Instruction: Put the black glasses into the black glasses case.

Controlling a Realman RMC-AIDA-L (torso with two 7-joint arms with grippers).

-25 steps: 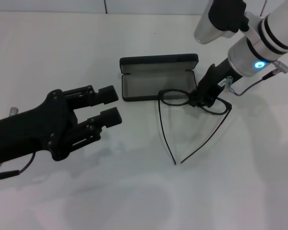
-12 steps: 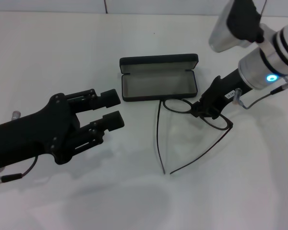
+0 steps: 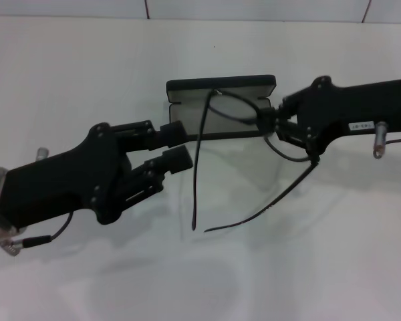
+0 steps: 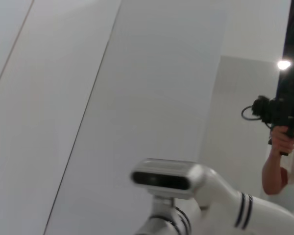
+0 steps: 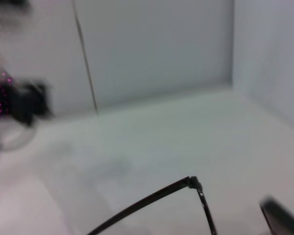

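Glasses lifted off the table, held over the open case.
The left claw [image 3: 176, 145], fingers parted and empty, has moved up beside the case [image 3: 220, 107]. The right claw [image 3: 271, 125] has swung level and grips the black glasses [image 3: 217, 144] at the frame, arms dangling above bare white table [image 3: 307, 267] in front.

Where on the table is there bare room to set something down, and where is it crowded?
Free: the table in front of both arms, and the far strip behind the black glasses case. Crowded: the middle, where the left pincer reaches toward the case while the right pincer holds the black glasses, temples dangling.
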